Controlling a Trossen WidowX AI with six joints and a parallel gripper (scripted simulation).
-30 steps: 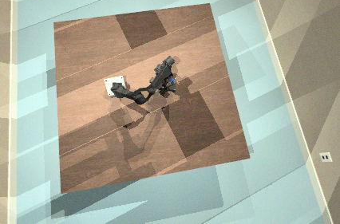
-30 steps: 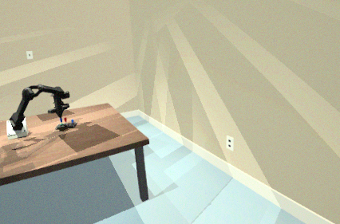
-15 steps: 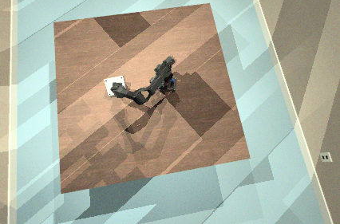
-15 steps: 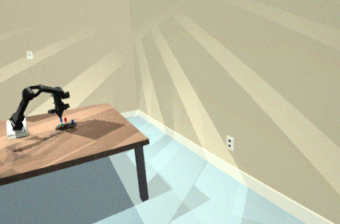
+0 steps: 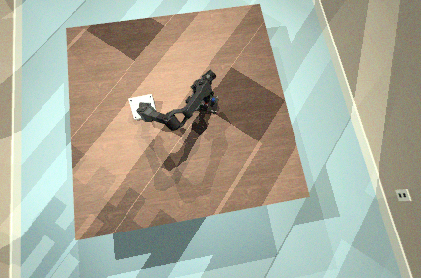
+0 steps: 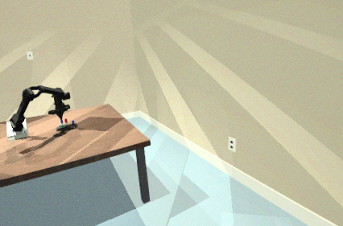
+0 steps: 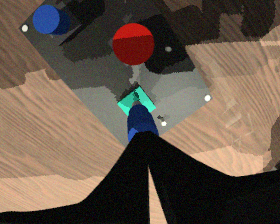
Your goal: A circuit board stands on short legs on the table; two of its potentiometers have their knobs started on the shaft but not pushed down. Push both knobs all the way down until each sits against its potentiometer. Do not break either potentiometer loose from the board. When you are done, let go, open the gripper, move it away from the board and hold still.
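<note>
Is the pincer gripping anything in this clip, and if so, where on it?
Nothing is held. The pincer is shut with its fingers together, tips over the dark blue knob on the teal potentiometer, not clamped around it.

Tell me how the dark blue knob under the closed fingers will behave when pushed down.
The dark blue knob looks rigid, so it should likely slide down rather than squash. The shut gripper bears on a narrow top, so it may slip sideways. The teal potentiometer beneath looks small; off-axis force could probably strain it on the board.
</note>
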